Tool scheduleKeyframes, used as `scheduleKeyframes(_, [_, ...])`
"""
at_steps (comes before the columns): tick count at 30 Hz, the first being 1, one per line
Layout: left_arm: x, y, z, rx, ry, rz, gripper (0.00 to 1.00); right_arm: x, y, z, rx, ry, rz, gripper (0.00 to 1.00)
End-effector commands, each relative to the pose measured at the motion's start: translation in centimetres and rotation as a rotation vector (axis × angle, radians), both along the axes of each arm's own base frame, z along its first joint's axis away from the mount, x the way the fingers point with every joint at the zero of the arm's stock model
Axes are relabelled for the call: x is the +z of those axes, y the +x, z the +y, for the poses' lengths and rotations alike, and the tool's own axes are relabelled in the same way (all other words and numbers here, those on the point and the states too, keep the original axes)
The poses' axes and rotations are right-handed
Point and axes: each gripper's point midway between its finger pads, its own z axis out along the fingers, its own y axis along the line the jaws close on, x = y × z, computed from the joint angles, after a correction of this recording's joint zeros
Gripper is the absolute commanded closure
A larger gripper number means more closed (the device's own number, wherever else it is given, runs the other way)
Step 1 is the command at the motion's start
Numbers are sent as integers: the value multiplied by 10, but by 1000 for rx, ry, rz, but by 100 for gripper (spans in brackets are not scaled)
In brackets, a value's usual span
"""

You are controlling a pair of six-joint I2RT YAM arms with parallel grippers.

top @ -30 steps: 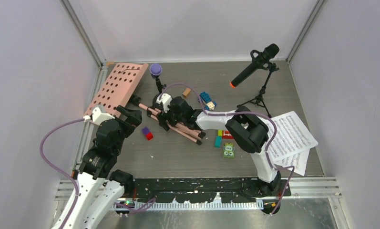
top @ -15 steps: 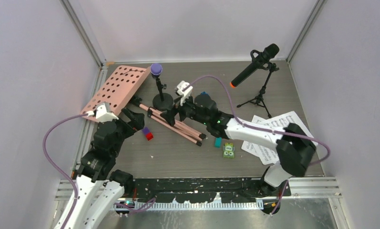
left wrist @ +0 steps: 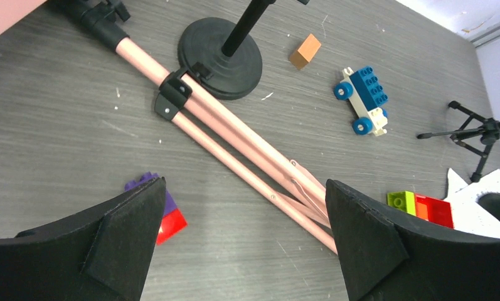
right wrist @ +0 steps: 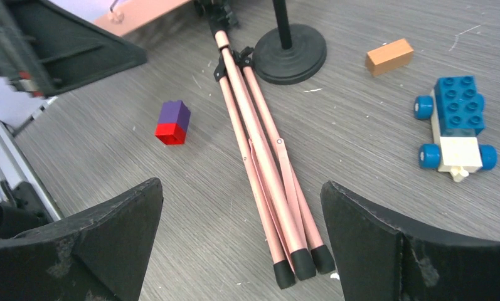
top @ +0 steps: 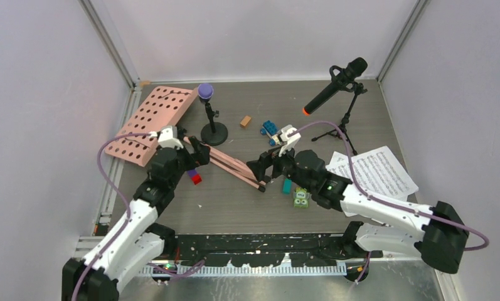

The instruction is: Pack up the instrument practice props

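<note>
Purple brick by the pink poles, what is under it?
The grey table is right under the purple brick, and a red brick lies beside it, joined to it. The faces where they join are covered.

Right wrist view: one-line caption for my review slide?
Open right pincer hovers over the folded pink tripod legs, which lie between a purple-red brick and a blue toy car.

No words, brands, numbers or signs can be read anywhere. The white printed note sheets (top: pixel 376 170) carry rows of fine black print, too small to make out.
</note>
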Motion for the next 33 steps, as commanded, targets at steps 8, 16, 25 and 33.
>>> scheduleKeyframes(8, [60, 93, -30, -36, 52, -308, 8, 34, -14, -41, -104, 107, -11, 0])
scheduleKeyframes(16, [68, 139, -27, 44, 110, -387, 16, 44, -22, -64, -149, 148, -21, 2])
scheduleKeyframes(25, [49, 176, -21, 159, 91, -375, 28, 56, -40, -102, -210, 202, -25, 7])
scheduleKeyframes(33, [32, 204, -42, 110, 55, -374, 51, 60, -47, -131, -266, 164, -41, 15])
